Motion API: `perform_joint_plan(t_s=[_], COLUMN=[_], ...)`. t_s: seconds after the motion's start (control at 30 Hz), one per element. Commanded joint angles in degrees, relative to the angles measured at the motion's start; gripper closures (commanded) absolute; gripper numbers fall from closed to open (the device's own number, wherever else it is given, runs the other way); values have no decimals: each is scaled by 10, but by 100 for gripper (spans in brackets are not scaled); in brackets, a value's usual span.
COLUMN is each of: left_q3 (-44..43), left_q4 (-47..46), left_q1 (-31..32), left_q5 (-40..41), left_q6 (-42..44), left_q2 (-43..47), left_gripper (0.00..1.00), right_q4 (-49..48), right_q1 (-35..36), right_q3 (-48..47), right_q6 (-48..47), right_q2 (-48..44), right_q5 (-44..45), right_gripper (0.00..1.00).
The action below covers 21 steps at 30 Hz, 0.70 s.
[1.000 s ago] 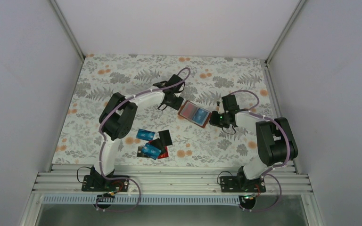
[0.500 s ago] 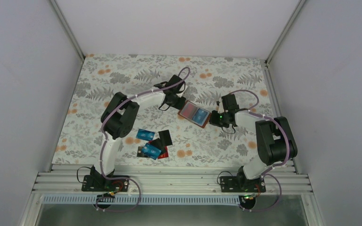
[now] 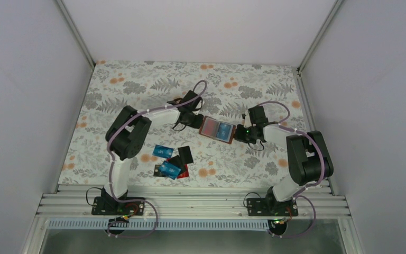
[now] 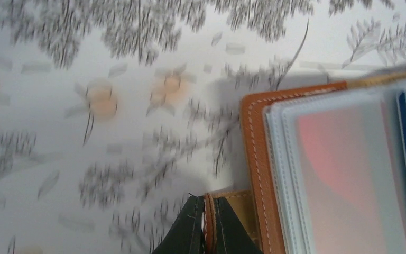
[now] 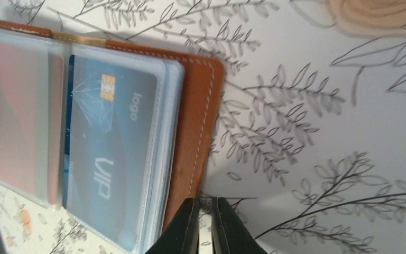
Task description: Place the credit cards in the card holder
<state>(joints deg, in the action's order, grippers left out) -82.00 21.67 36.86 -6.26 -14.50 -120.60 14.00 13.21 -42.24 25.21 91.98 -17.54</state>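
Both claws shut — left gripper [image 4: 206, 205] pinches the card holder [image 3: 217, 129] by its 9 o'clock tab, right gripper [image 5: 205, 205] at 3 o'clock, hold unclear. Your loose credit cards [image 3: 168, 163]: 7 o'clock of it, nearer left.

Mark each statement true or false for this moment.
1. The card holder lies open. True.
2. The left gripper is open above the holder. False: it is shut on the holder's brown edge.
3. A blue card marked VIP sits inside the holder. True.
4. Every card is already in the holder. False: blue, black and red loose cards lie outside it.
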Motion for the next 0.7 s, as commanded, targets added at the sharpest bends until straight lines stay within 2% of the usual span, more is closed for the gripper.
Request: perform_joint_plan(t_s=[0.0,0.13,0.27,0.47,0.67], left_q3=[76,142,167,183,171], left_q4=[-26,-51,-58,-73,-76], left_q1=[0,2,10,16,16], left_q5=[-3,-11,-9,3,3], left_q6=[-47,-74,-82,-81,-77], left_q2=[68,116,135,147,133], left_gripper=[98,98,98,97,98], right_q4=[20,-2,-14,2,-5], right_q1=[3,-5,-23,-33,-34], right_q3=[17,34,37,8,-11], right_q6=[-4,-3,-2,-17,-17], right_q2=[5,1,-1,4,47], right_q5=[-73,-151,-192,-169,-147], right_gripper=[87,80,76,66,65])
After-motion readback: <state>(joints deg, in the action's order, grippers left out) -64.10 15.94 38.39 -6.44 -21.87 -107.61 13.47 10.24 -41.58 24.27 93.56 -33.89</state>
